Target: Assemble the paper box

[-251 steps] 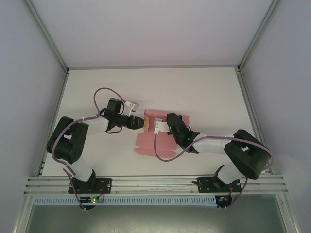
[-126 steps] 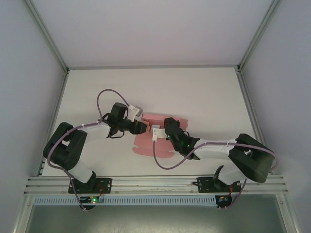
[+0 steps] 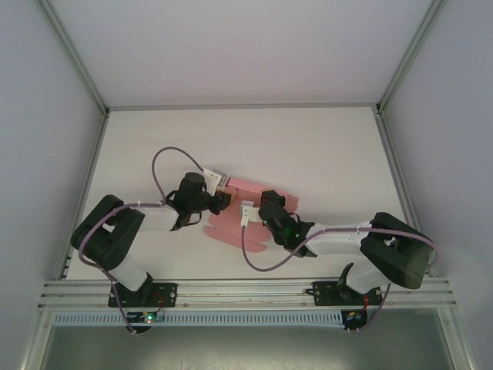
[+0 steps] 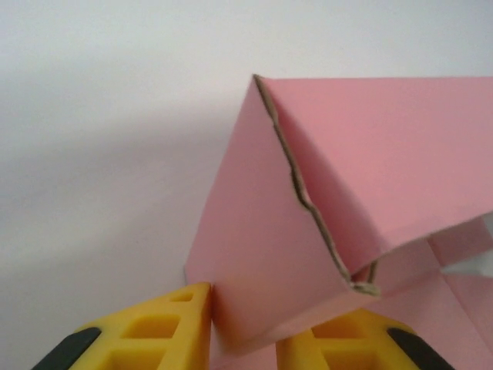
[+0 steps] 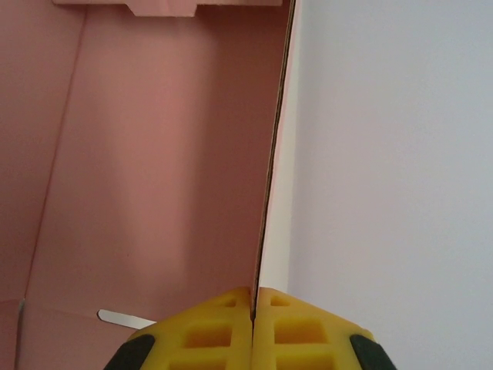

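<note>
Right end effector (image 5: 252, 327): yellow fingers (image 5: 196, 335) are pressed together, with the thin edge of a standing pink panel pinched in the seam between them. The panel runs straight ahead from the tips. The pink inner face of the paper box (image 5: 154, 169) lies to its left and the bare white bench (image 5: 393, 193) to its right. A tabbed flap edge shows at the far end, ahead and left of the tips.

Left end effector (image 4: 244, 339): fingers (image 4: 150, 335) stand apart. The lower edge of a raised flap of the paper box (image 4: 254, 231) sits in the gap, and the inner corner of the left-hand finger touches it. The flap's cut edge, slightly ragged, climbs away ahead of the tips. More pink card lies ahead and to the right, white bench (image 4: 92, 139) ahead and to the left.

Overhead: left end effector (image 3: 222, 200) and right end effector (image 3: 260, 202) face each other, close together. The paper box (image 3: 227, 229) lies on the bench (image 3: 323, 146) beneath and between them, partly unfolded. One part is flat on the near side; another shows beyond the right end effector.
</note>
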`<control>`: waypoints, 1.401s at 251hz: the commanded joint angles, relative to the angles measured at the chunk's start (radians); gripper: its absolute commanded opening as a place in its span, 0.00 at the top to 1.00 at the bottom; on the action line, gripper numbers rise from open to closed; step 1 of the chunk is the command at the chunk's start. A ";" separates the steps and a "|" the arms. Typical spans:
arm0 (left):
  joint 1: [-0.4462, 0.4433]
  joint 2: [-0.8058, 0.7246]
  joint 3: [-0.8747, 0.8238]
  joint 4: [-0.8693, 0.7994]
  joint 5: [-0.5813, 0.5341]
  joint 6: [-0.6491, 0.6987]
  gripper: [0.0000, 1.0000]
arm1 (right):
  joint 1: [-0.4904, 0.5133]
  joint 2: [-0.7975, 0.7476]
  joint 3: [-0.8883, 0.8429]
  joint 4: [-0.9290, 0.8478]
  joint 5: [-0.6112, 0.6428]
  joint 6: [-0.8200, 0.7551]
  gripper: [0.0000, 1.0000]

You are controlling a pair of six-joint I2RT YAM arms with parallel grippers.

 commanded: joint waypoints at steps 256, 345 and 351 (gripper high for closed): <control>-0.050 0.215 0.255 -0.248 -0.994 -0.396 1.00 | -0.073 -0.008 0.143 -0.589 -0.184 0.316 1.00; -0.058 0.206 0.247 -0.186 -0.848 -0.323 1.00 | -0.119 0.008 0.158 -0.530 -0.233 0.374 1.00; -0.059 0.208 0.250 -0.173 -0.820 -0.301 1.00 | -0.124 0.010 0.162 -0.526 -0.243 0.379 1.00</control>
